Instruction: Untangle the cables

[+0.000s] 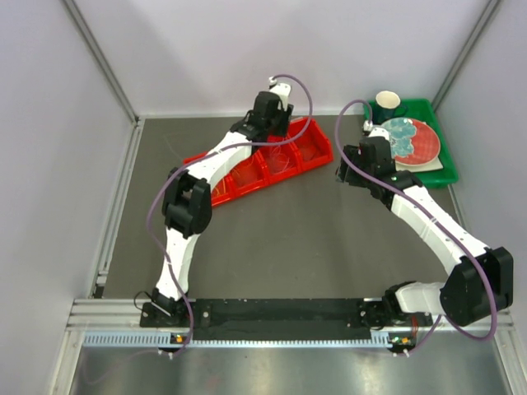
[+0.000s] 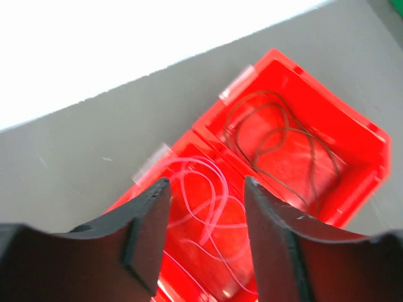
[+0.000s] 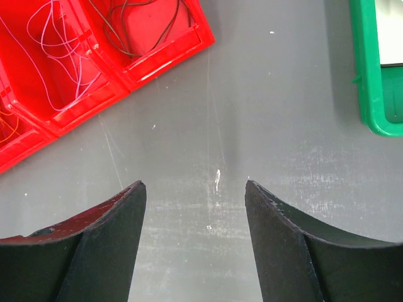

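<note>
Seemingly sorted: cables apart in the bin, both end effectors released

The left end effector (image 2: 206, 189) is held above the red bin (image 2: 362, 182), its jaws parted and nothing clamped between them. Directly beneath it the pink cable (image 2: 221, 184) is coiled in one compartment. The black cable (image 2: 286, 130) lies in the next compartment, beyond and to the right of the fingertips, with a wall between the two. The right end effector (image 3: 194, 189) is likewise released and empty, over the bare surface (image 3: 264, 113). The bin is ahead to its left and a green tray (image 3: 371, 82) ahead to its right.

The step in hand is judged to be the release of the pink cable into its compartment. It is best finished by a straight lift with the jaws wide, so that no thin loop is snagged on a pad and dragged over the wall onto the black one.

An orange cable (image 3: 6, 126) in a third compartment is caught only at the edge of the right wrist view; it is not shown by the left wrist view. From above the wires can scarcely be made out and part of the bin is covered by the left arm, yet only there are the cup (image 1: 387, 104) and plate (image 1: 416, 141) on the tray seen.
</note>
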